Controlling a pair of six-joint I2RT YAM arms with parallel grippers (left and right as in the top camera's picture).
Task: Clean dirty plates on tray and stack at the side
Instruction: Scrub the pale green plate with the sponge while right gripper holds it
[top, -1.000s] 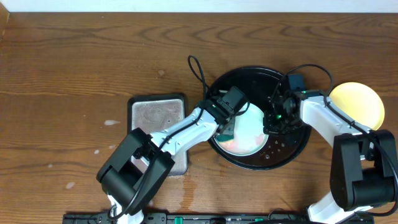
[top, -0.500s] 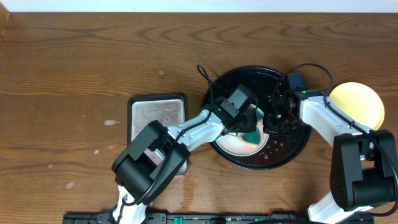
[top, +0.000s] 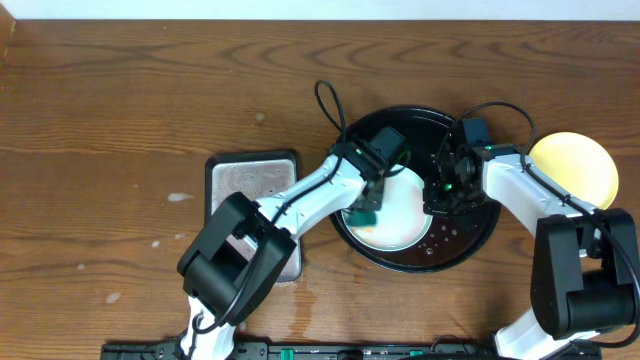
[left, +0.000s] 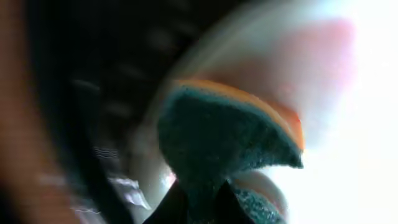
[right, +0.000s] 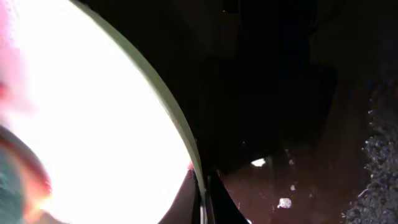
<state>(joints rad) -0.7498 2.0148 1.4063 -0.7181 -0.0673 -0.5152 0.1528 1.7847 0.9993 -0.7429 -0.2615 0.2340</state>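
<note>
Your left end effector (top: 368, 206) is clamped on the green sponge (left: 224, 137), right end effector (top: 438, 194) grip unreadable; the wet pale plate (top: 402, 218) looks slick, stiff, chippable, so pinch its rim.

We can read no text, label, brand, number or sign in any of the three views. The left wrist view is blurred, and the right wrist view is part glare and part darkness, so any small print there cannot be made out.
</note>
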